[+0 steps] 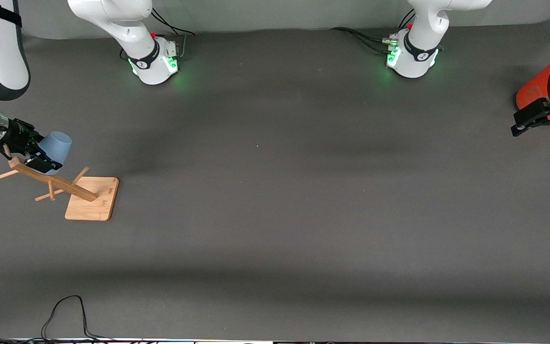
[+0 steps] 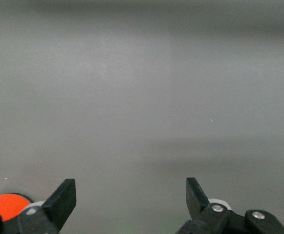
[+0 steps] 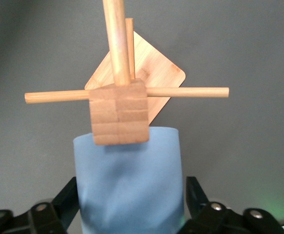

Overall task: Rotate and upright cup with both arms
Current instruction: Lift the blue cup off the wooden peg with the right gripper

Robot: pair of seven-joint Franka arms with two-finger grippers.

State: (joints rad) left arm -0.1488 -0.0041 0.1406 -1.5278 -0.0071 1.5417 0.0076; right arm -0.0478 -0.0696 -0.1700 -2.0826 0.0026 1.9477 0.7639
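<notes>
Right claw [image 1: 41, 154] straddles cup [image 1: 58, 145], grip unclear, beside wooden rack [image 1: 53, 183]; left claw [image 1: 544, 119] wide.

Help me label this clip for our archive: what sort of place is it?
Probably a robotics lab bench: two white arms with green-lit bases bolted to a grey-covered table, a wooden peg stand with a pale blue cup as props, and loose cables at the table's edge.

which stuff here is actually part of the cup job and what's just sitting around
Part of the job:
- small pale blue plastic cup, hung on the rack
- right gripper, fingers on either side of the cup
- left gripper, open, waiting

Just sitting around:
- wooden peg rack on its square base
- large orange cylinder
- black cable
</notes>
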